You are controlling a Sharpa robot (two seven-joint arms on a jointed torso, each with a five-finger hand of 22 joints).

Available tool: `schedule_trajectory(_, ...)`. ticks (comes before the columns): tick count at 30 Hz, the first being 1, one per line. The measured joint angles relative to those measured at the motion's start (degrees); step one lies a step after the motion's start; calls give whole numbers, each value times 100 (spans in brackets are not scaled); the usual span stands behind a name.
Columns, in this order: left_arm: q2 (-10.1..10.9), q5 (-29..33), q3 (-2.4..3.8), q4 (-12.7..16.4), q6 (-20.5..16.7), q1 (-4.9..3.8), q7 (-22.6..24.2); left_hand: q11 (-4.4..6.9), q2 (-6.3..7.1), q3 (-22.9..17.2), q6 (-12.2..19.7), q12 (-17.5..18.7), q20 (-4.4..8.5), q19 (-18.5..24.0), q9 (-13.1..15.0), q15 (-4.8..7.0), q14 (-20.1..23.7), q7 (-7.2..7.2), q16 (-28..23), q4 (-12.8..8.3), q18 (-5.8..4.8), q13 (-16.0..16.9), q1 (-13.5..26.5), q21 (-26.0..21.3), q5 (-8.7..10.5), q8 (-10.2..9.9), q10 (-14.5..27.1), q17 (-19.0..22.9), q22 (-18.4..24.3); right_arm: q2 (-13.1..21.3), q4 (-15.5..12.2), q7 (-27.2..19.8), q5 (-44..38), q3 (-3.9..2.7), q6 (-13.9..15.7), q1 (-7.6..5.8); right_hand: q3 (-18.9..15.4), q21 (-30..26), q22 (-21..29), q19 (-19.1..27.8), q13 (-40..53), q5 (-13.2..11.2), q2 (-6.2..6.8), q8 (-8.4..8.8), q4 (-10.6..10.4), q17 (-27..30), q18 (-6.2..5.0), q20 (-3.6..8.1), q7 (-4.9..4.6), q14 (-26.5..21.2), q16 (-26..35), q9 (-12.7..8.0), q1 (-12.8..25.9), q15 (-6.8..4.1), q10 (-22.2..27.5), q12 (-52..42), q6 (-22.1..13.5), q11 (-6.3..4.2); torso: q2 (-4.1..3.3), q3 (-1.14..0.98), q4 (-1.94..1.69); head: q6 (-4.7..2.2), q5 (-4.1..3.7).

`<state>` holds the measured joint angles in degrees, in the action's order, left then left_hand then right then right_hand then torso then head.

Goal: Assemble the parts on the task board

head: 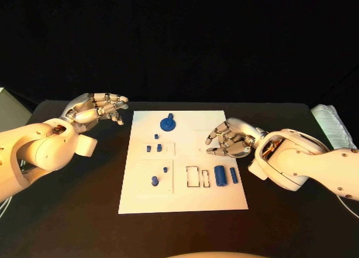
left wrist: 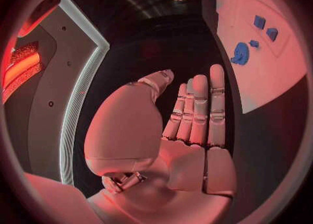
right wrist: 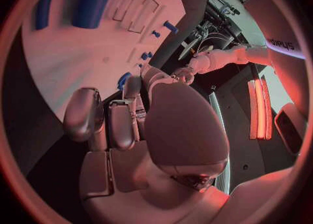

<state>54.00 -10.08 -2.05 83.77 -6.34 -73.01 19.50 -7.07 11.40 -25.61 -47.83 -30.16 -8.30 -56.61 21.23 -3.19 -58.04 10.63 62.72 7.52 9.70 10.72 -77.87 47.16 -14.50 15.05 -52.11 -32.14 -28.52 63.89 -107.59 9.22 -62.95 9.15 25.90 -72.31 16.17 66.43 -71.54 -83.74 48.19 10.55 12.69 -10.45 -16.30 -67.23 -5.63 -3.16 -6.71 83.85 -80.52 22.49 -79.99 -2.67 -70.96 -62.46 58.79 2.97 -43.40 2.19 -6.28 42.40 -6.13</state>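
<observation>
White and flat, the rectangular task board [head: 187,199] lies in the middle of the black table [head: 295,215], with the small blue plastic parts scattered across it: a round blue gear-like disc [head: 169,125] near the far edge, a few tiny blue pegs [head: 155,148] left of centre, and a thick blue cylinder [head: 220,176] lying beside a slimmer blue bar [head: 235,175] close to the outlined rectangular slots [head: 193,177] on the right side. Nothing looks picked up yet, so I'd say the job is at its start. The sensible move would be for the right silver hand [head: 228,138], which hovers over the board's right edge, to come down on the cylinder from above, pinch it across its width and keep it level so it drops squarely into a slot rather than rolling away. That hand holds nothing, its fingers loosely curled and apart, palm turned down. The left silver hand [head: 98,110] hangs over bare table just beyond the board's far left corner, fingers extended side by side, also carrying nothing.
</observation>
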Motion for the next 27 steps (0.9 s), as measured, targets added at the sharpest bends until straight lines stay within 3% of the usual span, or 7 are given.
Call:
schedule_trajectory(1, 6, 6, 0, 17, 0, 10, 1, 0, 0, 0, 0, 0, 0, 0, 0, 0, 0, 0, 0, 0, 0, 0, 0, 0, 0, 0, 0, 0, 0, 93, -39, 35, 52, 14, -66, -6, -56, 147, -127, 0, 685, 45, -11, -42, -5, -243, 74, 0, 3, 2, -111, 14, 88, 2, -135, -468, -1, 13, 7, -1, 0, 9, -34)
schedule_trajectory(3, 20, 17, -1, 55, 0, 29, 4, 0, 0, 0, 0, 0, 0, 0, 0, 0, 0, 0, 0, 0, 0, 0, 0, 0, 0, 0, 0, 0, 0, 292, -134, 116, 115, 58, -185, -14, -126, 335, -291, 0, 1530, 66, -54, -111, -19, -555, 82, 0, 33, 2, -251, 36, 212, 2, -548, -1049, -31, -83, 16, 0, 2, 13, -80)
schedule_trajectory(7, 58, 26, -1, 125, 0, 58, 9, 0, 0, 0, 0, 0, 0, 0, 0, 0, 0, 0, 0, 0, 0, 0, 0, 0, 0, 0, 0, -6, 0, 568, -317, 246, 54, 151, -262, 2, -209, 428, -341, 0, 2084, 66, -76, -196, -25, -743, 82, 0, 46, 0, -333, 65, 276, 0, -729, -1389, -43, -142, 39, 0, 14, 14, -158)
schedule_trajectory(11, 94, 34, -2, 167, 0, 83, 14, 0, 0, 0, 0, 0, 0, 0, 0, 0, 0, 0, 0, 0, 0, 1, 0, 0, 0, 0, 0, -6, -1, 772, -473, 404, -251, 214, -261, 116, -331, 451, -341, 1, 2314, 41, -85, -219, -30, -772, 82, -1, 53, 0, -400, 73, 376, 0, -767, -1510, -50, -144, 68, 0, 46, 18, -180)
schedule_trajectory(15, 100, 39, -2, 177, 0, 98, 19, 0, 0, 0, 0, 0, 0, 0, 0, 0, 0, 0, 0, 0, 0, 1, 0, 0, 0, 0, 0, -6, -1, 844, -571, 588, -563, 234, -233, 191, -702, 600, -341, 2, 2580, 212, -106, -330, -38, -772, 94, -1, 53, 0, -520, 96, 740, 1, -919, -1656, -49, -157, 92, -5, 75, 46, -181)
schedule_trajectory(17, 100, 42, -2, 177, 0, 108, 20, 0, 0, 0, 0, 0, 0, 0, 0, 0, 0, 0, 0, 0, 0, 1, 0, 0, 0, 0, 0, -5, -1, 856, -606, 684, -705, 240, -212, 215, -914, 689, -341, 2, 2664, 266, -169, -395, -38, -772, 168, -1, 80, 0, -577, 113, 825, 1, -1022, -1763, -22, -176, 108, -7, 86, 63, -185)
schedule_trajectory(27, 93, 51, -1, 189, 1, 129, 24, 1, 0, 0, 0, 0, 0, 0, 0, 0, 0, 0, 0, 0, 0, 1, 0, 0, 0, 0, 0, -5, -1, 666, -636, 1186, -1316, 265, -111, 441, -1878, 822, -340, -17, 2676, 310, -367, -563, -57, -772, 169, 18, 96, -1, -638, 138, 1036, 1, -1083, -1802, -14, -196, 144, -4, 94, 113, -185)
